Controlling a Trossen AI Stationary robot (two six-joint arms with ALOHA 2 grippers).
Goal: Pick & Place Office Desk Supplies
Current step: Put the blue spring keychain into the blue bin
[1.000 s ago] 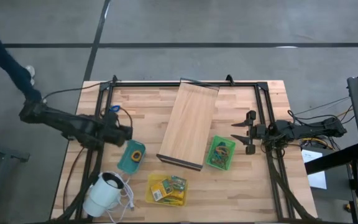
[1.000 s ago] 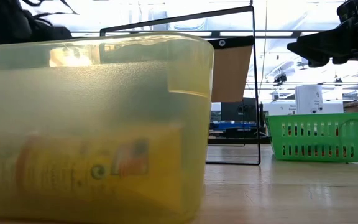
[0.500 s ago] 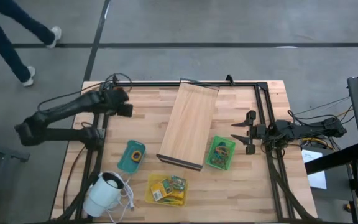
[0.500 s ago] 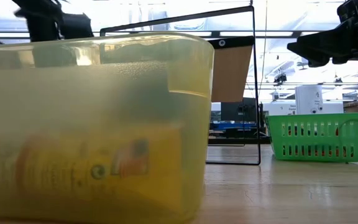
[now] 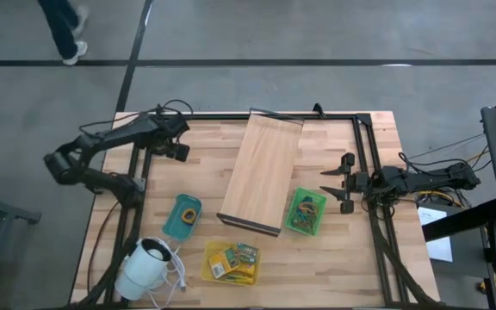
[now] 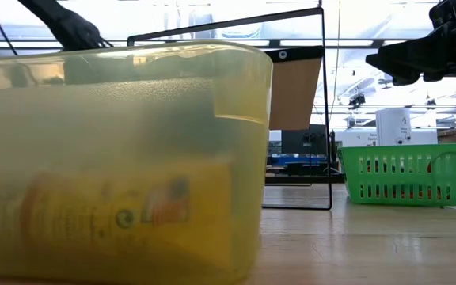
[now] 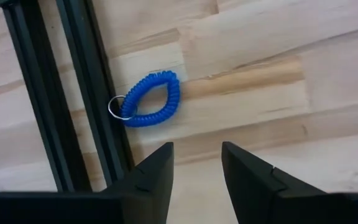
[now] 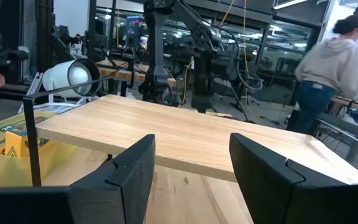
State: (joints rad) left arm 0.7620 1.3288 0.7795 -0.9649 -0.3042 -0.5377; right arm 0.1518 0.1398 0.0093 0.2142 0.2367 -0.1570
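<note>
A blue coiled loop [image 7: 151, 99] with a small metal ring lies flat on the wood at the table's far left, right beside the black frame rail [image 7: 73, 93]. My left gripper [image 7: 196, 152] [image 5: 179, 150] hovers above it, pointing steeply down, open and with nothing between its fingers. More supplies lie in a teal tray [image 5: 182, 215], a green basket [image 5: 305, 212] and a yellow bin [image 5: 232, 262]. My right gripper [image 5: 327, 182] [image 8: 191, 146] waits at the table's right side, level and open, holding nothing.
A long pale wooden board [image 5: 262, 172] lies flat on raised wire legs across the middle of the table. A white round corded device [image 5: 145, 265] sits at the near left. The black frame [image 5: 257, 115] runs along the table's edges. A person walks past beyond the far edge.
My left gripper has swung from above the teal tray toward the table's far edge and now hangs over the far-left corner by the frame rail. It has turned about and tipped further downward. The blue loop has not moved.
</note>
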